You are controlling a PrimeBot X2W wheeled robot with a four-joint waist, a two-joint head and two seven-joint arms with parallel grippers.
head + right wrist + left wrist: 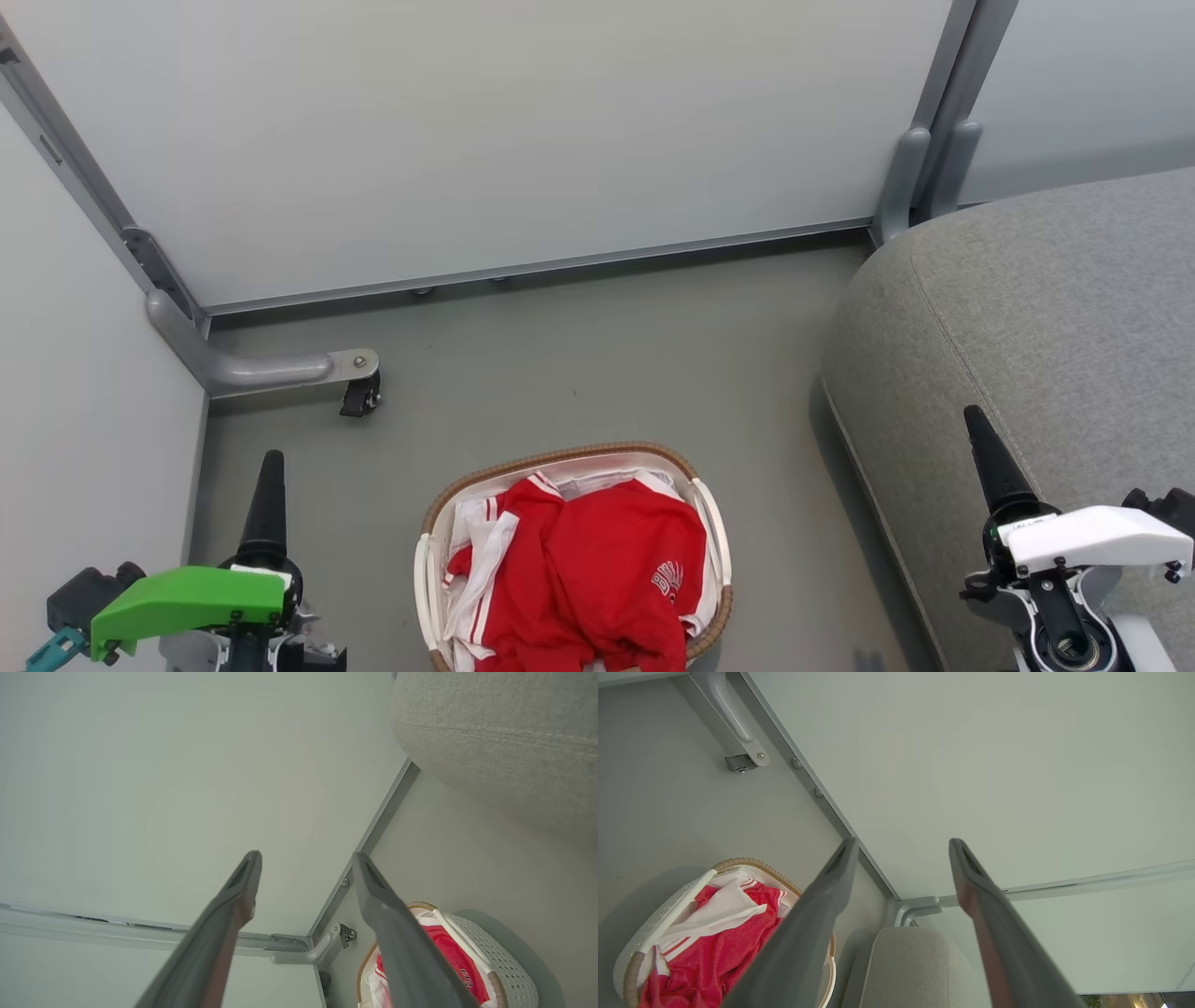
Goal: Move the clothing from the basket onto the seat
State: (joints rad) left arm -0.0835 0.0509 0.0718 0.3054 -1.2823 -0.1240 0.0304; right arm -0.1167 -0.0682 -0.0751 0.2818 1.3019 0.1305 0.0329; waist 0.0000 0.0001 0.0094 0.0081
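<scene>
- The soft red fabric clothing (597, 579), trimmed with white stripes and printed with white lettering, lies heaped inside the small oval white plastic basket (560, 459) with its brown woven rim; some white cloth shows along the heap's left side.
- The basket stands on the grey floor (607, 355), near the large grey woven-fabric seat (1055, 317) to its right but not touching it.
- The left gripper (903, 843), green-capped, hangs above the floor left of the basket; its long dark fingers are spread apart, nothing between them.
- The right gripper (306, 856), white-capped, hangs over the seat's edge; fingers likewise parted and empty.
- Pale wall panels (467, 121) close the corner behind; a grey metal foot (280, 369) juts from the left.
</scene>
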